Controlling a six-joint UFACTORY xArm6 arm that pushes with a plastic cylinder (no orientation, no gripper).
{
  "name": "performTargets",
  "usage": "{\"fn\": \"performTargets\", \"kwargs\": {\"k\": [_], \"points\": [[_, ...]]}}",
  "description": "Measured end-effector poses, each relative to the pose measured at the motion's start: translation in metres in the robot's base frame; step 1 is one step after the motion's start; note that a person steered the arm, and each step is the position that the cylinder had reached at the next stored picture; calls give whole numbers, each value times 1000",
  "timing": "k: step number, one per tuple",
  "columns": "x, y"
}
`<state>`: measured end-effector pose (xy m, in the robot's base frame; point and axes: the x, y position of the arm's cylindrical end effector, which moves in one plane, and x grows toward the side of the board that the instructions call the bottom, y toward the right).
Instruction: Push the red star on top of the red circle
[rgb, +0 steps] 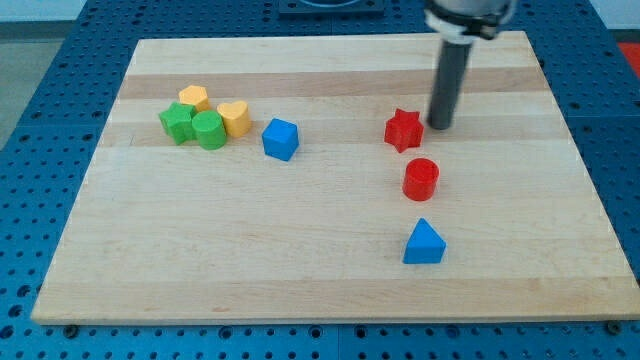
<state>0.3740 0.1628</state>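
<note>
The red star (403, 130) lies on the wooden board (300, 260), right of centre. The red circle (421, 179) sits just below it and slightly to the right, with a small gap between them. My tip (439, 125) rests on the board just right of the red star, close to its right edge, above the red circle.
A blue triangle (424, 243) lies below the red circle. A blue cube (281, 138) sits left of the star. At the upper left a cluster holds a green star (178, 122), a green circle (209, 130), a yellow hexagon (194, 98) and a yellow heart (235, 117).
</note>
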Motion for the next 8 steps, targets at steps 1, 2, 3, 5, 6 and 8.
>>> {"fn": "performTargets", "kwargs": {"k": [1,2,3,5,6,8], "points": [[-46,-25],[-58,-105],[-36,-140],[10,-136],[18,-107],[55,-134]]}}
